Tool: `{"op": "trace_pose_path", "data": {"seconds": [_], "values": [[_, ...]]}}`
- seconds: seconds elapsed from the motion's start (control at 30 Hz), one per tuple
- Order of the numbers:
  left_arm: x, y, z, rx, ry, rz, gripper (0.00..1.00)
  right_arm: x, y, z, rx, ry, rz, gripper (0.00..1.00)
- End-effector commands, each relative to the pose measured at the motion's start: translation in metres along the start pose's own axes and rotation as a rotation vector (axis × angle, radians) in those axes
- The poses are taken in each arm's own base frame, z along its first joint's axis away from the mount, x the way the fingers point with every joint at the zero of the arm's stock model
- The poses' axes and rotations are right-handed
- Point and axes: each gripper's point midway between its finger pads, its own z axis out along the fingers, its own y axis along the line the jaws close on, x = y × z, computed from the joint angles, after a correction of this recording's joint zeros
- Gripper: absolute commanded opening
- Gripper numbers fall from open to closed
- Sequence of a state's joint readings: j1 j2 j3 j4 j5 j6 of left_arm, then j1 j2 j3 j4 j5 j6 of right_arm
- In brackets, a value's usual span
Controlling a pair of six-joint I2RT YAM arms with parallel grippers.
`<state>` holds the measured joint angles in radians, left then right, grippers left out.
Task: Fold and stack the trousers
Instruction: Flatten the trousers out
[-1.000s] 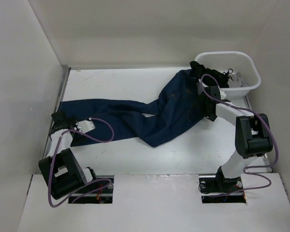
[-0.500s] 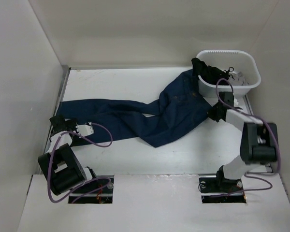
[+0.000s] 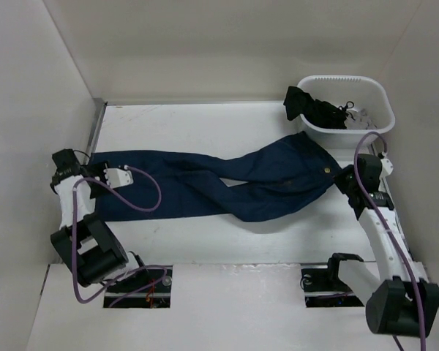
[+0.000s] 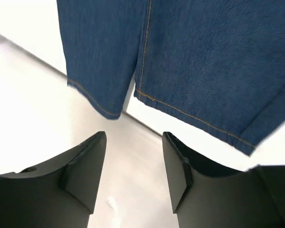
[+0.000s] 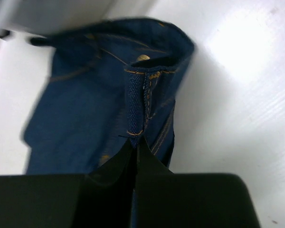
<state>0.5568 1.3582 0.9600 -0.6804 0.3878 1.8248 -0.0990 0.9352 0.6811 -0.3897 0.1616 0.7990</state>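
The trousers (image 3: 205, 183) are dark blue jeans lying stretched left to right across the white table, hems at the left, waistband at the right. My right gripper (image 3: 344, 178) is shut on the waistband edge; in the right wrist view its fingertips (image 5: 137, 142) pinch the orange-stitched denim (image 5: 85, 109), with a metal button showing above. My left gripper (image 3: 64, 162) hovers by the left wall, just left of the leg hems. In the left wrist view it (image 4: 134, 137) stands open with nothing between its fingers, and the two hems (image 4: 204, 71) lie ahead of it.
A white basket (image 3: 351, 80) stands at the back right corner with a black garment (image 3: 307, 108) draped over its left rim. White walls close in the table on the left, back and right. A metal rail (image 3: 95, 128) runs along the left edge.
My right gripper shut on the waistband and dragged it right and nearer, off the basket, straightening the trousers. My left gripper moved up and farther back, its jaws somewhat narrower.
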Motion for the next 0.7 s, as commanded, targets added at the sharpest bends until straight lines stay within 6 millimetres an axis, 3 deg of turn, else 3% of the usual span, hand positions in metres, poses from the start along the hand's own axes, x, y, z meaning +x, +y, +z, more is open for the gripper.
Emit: {"op": "trace_pose_path", "data": {"seconds": [0.0, 0.07, 0.13, 0.2, 0.23, 0.4, 0.53, 0.6, 0.67], "values": [[-0.013, -0.037, -0.008, 0.231, -0.138, -0.194, 0.53, -0.029, 0.015, 0.001, -0.029, -0.088, -0.059, 0.01], [0.004, -0.031, -0.009, 0.26, -0.044, -0.461, 0.55, -0.035, 0.018, -0.003, -0.036, -0.106, -0.093, 0.02], [0.014, -0.04, -0.004, 0.344, 0.062, -0.781, 0.43, -0.04, 0.019, -0.01, -0.046, -0.135, -0.107, 0.03], [0.02, -0.057, 0.001, 0.419, 0.104, -0.91, 0.36, -0.04, 0.017, -0.012, -0.051, -0.147, -0.112, 0.03], [0.023, -0.063, 0.005, 0.42, 0.105, -0.943, 0.38, -0.04, 0.016, -0.012, -0.05, -0.147, -0.114, 0.03], [0.039, -0.057, 0.044, 0.259, 0.179, -0.978, 0.45, -0.039, 0.009, -0.012, -0.017, -0.146, -0.145, 0.03], [0.054, -0.079, 0.065, 0.301, 0.338, -0.916, 0.47, -0.041, 0.002, -0.011, 0.008, -0.15, -0.13, 0.03], [0.067, -0.085, 0.071, 0.299, 0.412, -0.89, 0.46, -0.042, -0.003, -0.011, 0.029, -0.157, -0.121, 0.03], [0.079, -0.078, 0.073, 0.279, 0.45, -0.852, 0.45, -0.047, -0.013, -0.016, 0.069, -0.176, -0.092, 0.03]]}}
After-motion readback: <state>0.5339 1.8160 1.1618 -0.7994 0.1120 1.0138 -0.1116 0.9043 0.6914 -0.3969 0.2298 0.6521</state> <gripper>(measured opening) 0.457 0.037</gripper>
